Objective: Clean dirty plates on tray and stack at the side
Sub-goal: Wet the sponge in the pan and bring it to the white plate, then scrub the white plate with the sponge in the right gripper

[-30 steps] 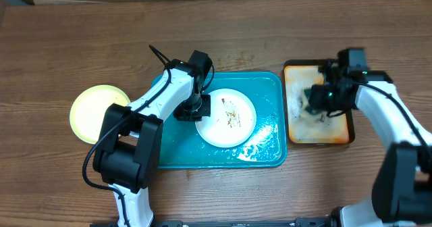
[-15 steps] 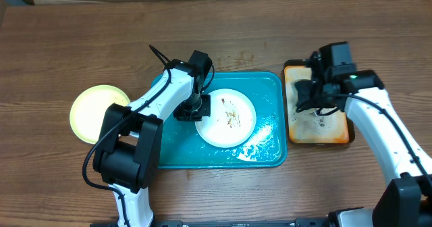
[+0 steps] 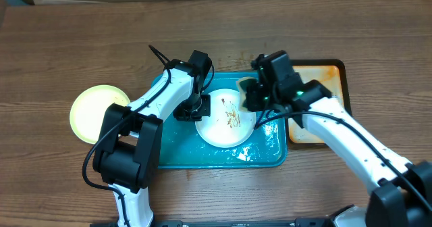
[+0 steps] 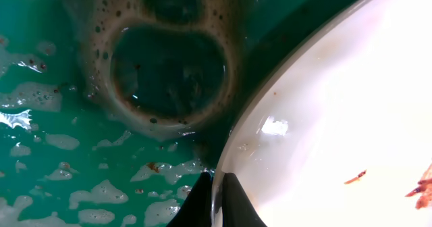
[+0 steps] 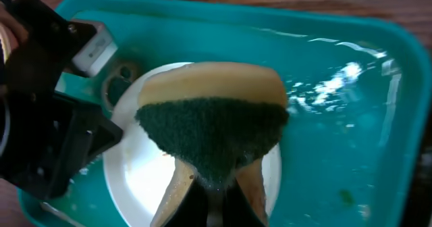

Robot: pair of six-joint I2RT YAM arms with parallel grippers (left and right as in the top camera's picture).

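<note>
A white plate (image 3: 226, 122) with brown smears lies in the teal tray (image 3: 270, 85). My left gripper (image 3: 200, 109) is shut on the plate's left rim; in the left wrist view its fingertips (image 4: 217, 201) pinch the edge of the plate (image 4: 337, 119). My right gripper (image 3: 251, 97) is shut on a yellow sponge with a green scouring face (image 5: 212, 129), held just above the plate (image 5: 135, 180) near its right side. A pale yellow-green plate (image 3: 91, 109) sits on the table left of the tray, partly under the left arm.
Soapy water and foam patches cover the tray floor (image 4: 54, 159), with a brownish foam ring (image 4: 165, 71) beside the plate. An orange, black-rimmed tray (image 3: 324, 78) stands to the right of the teal one. Bare wooden table (image 3: 337, 24) surrounds both.
My right gripper has carried the sponge left from the orange tray to over the white plate's right side. The left arm and both plates have stayed put.
</note>
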